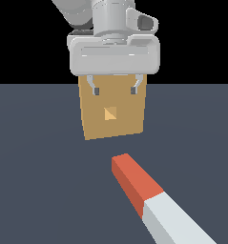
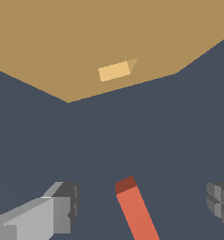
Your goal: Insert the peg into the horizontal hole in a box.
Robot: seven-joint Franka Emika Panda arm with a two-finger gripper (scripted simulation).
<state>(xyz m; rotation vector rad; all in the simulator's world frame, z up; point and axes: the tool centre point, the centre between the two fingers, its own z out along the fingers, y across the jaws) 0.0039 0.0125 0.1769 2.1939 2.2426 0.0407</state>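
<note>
The peg (image 1: 149, 195) lies flat on the dark floor, red-orange half towards the box, grey-white half towards the camera. Its red end also shows in the wrist view (image 2: 134, 208). The tan box (image 1: 113, 112) stands behind it, with the small square hole (image 1: 110, 113) in the middle of its face; the hole also shows in the wrist view (image 2: 115, 70). My gripper (image 1: 114, 89) hangs open and empty above the floor, in front of the box's upper face. Its fingers (image 2: 62, 206) stand wide apart on either side of the peg's red end, above it.
The dark grey floor (image 1: 39, 181) spreads around the box and peg. The arm's white hand body (image 1: 114, 52) covers the box's top edge in the exterior view.
</note>
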